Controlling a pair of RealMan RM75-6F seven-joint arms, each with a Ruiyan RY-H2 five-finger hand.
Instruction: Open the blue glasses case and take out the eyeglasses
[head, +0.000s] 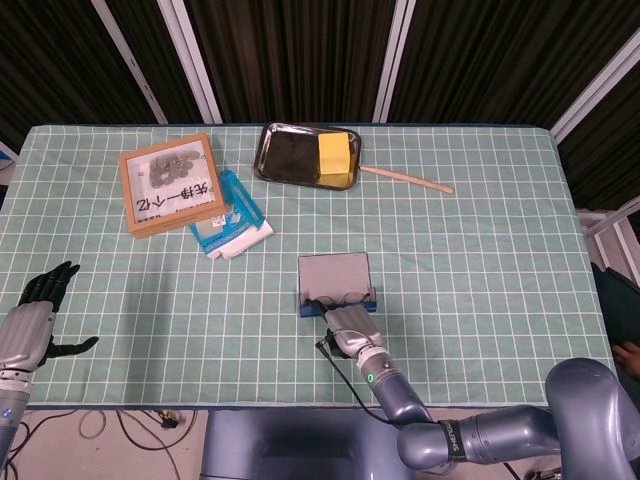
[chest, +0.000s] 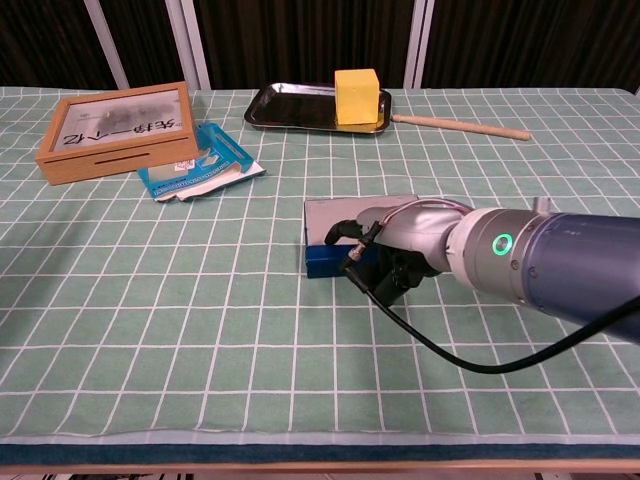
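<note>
Green checked cloth covers the table; mid-table sits the blue glasses case (head: 337, 293), lid up. Over its front edge the right hand (chest: 395, 240) reaches, fingers (chest: 345, 229) dipping inside; whether they grip anything I cannot tell. Far off, the left hand (head: 38, 312) spreads empty.

Bright even light, soft shadows, sharp

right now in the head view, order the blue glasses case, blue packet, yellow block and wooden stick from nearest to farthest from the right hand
1. Blue glasses case, at the right hand.
2. Blue packet, up-left.
3. Yellow block and wooden stick, far edge: too close to call.
</note>
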